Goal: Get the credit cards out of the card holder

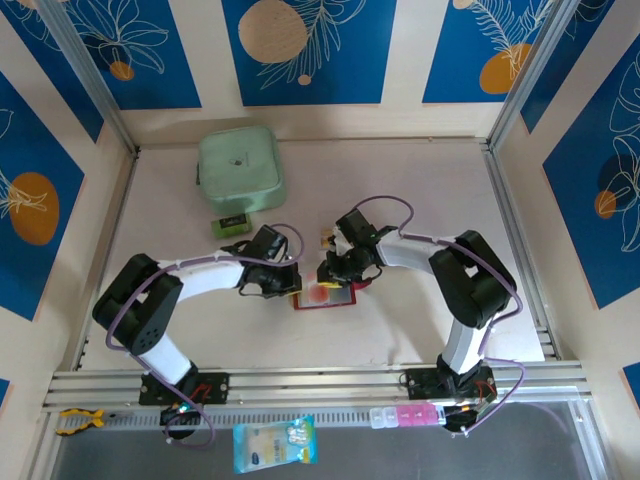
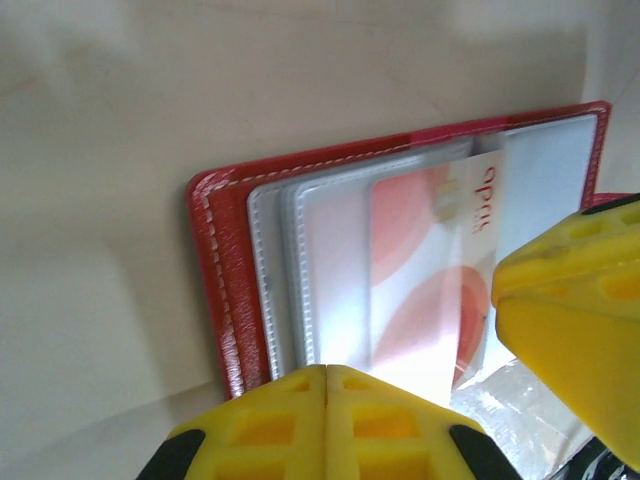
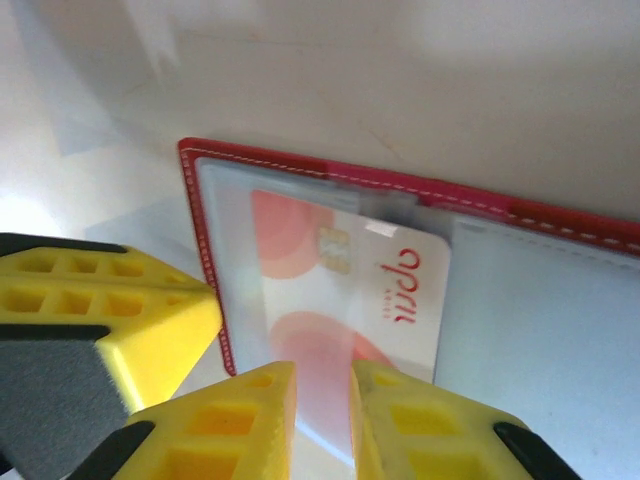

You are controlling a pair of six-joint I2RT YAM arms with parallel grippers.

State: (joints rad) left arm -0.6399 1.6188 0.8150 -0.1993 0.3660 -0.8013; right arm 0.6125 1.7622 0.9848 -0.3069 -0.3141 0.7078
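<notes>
We've got the card holder [image 1: 324, 295] lying open on the worktop [image 1: 420, 200] between both arms, a whitish card with red blobs [image 3: 340, 290] still in its clear sleeve. Our right end effector [image 3: 322, 425] is partly open at that sleeve's edge, while our left end effector [image 2: 330, 425] is closed at the holder's edge, whether it grips anything we can't tell.

Table [image 1: 420, 200]: pale beige, matte, with soft shadows under the arms.
Back wall [image 1: 400, 60]: cream panel carrying blue posters with white leaf drawings and orange and tan discs.
Side walls [image 1: 35, 180]: same blue posters on cream, left and right.
Frame [image 1: 90, 75]: silver aluminium posts rise at the two far corners; rails run along the table sides.
Near edge [image 1: 320, 385]: slotted aluminium rail across the front.
Light: bright, even, from above; glare in the wrist views.
</notes>
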